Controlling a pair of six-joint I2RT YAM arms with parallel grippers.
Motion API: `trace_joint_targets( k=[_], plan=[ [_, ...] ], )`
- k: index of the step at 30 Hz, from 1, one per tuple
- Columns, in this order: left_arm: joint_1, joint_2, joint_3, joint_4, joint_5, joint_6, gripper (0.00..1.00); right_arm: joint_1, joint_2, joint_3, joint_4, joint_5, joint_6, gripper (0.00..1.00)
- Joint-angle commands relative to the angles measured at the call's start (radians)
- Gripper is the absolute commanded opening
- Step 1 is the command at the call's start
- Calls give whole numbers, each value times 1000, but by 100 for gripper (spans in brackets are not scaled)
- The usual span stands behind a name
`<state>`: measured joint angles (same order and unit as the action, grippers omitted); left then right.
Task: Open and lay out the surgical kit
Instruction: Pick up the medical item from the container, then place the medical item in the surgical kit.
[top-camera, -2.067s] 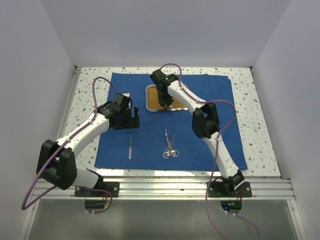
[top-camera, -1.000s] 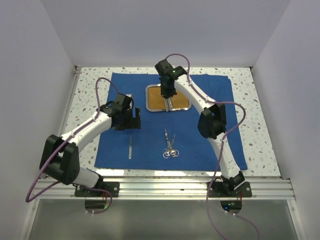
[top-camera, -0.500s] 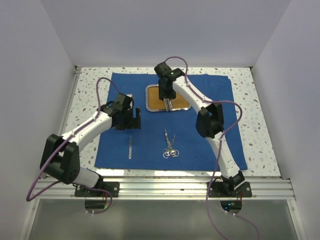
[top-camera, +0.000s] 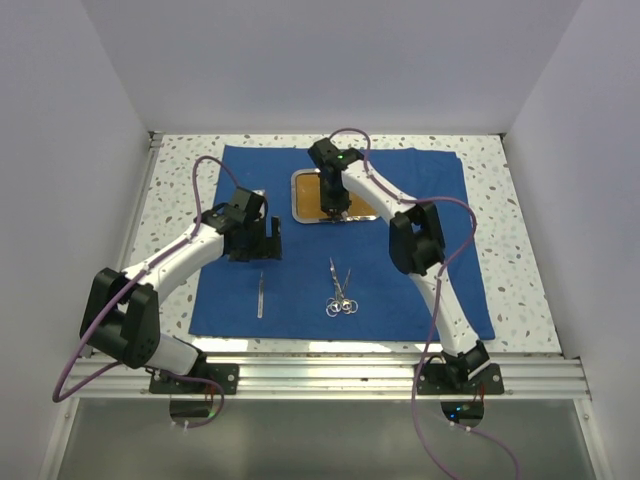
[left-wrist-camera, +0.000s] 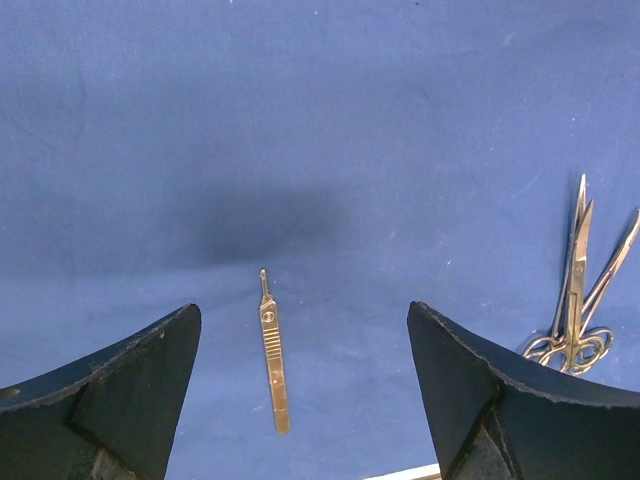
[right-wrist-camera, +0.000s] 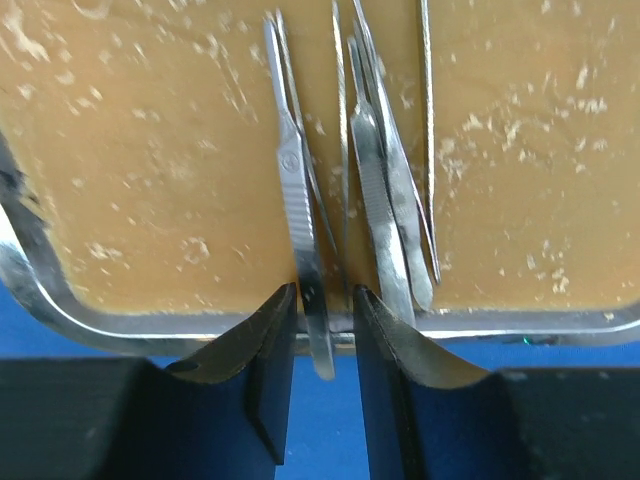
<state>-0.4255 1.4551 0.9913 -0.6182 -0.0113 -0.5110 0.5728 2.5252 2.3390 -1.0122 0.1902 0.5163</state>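
The royal-blue cloth lies spread flat. The steel tray with its orange-brown floor sits at the cloth's far middle. My right gripper is at the tray's near rim. Its jaws are nearly together around a flat silver handle, whose end overhangs the rim. Several thin instruments lie beside it in the tray. My left gripper hangs open and empty above the cloth. Just nearer than it, a silver scalpel handle lies on the cloth. Ring-handled scissors and forceps lie at the near middle.
The cloth covers most of the speckled tabletop. White walls stand on three sides. An aluminium rail runs along the near edge by the arm bases.
My right gripper has come back from over the middle of the tray to its near rim, and now stands around the flat handle. My left arm has barely moved.
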Motion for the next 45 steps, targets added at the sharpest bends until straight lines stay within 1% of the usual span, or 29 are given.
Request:
trace_joint_targets(
  k=[1, 2, 5, 6, 8, 9, 10, 11, 16, 22, 27, 30, 33, 34, 38, 43, 45],
  plan=[
    [8, -2, -3, 31, 5, 17, 88, 7, -83, -56, 11, -8, 13, 33],
    [8, -2, -3, 32, 5, 16, 88, 7, -85, -75, 12, -11, 13, 33],
    [8, -1, -3, 32, 7, 17, 88, 15, -85, -98, 17, -12, 16, 27],
    [8, 1, -3, 32, 7, 16, 88, 18, -82, -98, 15, -9, 17, 22],
    [8, 1, -3, 31, 5, 19, 88, 21, -72, -90, 12, -12, 19, 15],
    [8, 1, -3, 31, 5, 19, 88, 24, -71, -86, 9, -14, 21, 9],
    [10, 1, -3, 29, 7, 20, 88, 25, -66, -80, 6, -12, 21, 6],
    [10, 1, -2, 31, 7, 20, 88, 25, -62, -64, -2, -11, 21, 0],
    [11, 4, 0, 32, 7, 22, 88, 27, -57, -11, -29, -5, 16, 0],
    [14, 2, 3, 38, 7, 22, 88, 27, -75, 109, -89, -6, 8, 0],
    [19, 4, 15, 43, 5, 23, 88, 29, -131, 97, -104, -32, 16, 0],
    [28, 8, 32, 44, 2, 29, 88, 41, -178, 45, -109, -46, 17, 0],
    [39, 21, 58, 46, -4, 38, 88, 59, -241, -42, -95, -64, 25, 0],
    [44, 27, 70, 49, -4, 42, 88, 65, -278, -97, -79, -78, 30, 0],
    [74, 51, 110, 55, -3, 69, 88, 108, -348, -228, -33, -104, 71, 0],
    [106, 102, 177, 64, -6, 103, 88, 237, -410, -348, -14, -156, 122, 0],
    [132, 122, 199, 67, -9, 114, 88, 292, -433, -403, 32, -185, 172, 0]
  ],
)
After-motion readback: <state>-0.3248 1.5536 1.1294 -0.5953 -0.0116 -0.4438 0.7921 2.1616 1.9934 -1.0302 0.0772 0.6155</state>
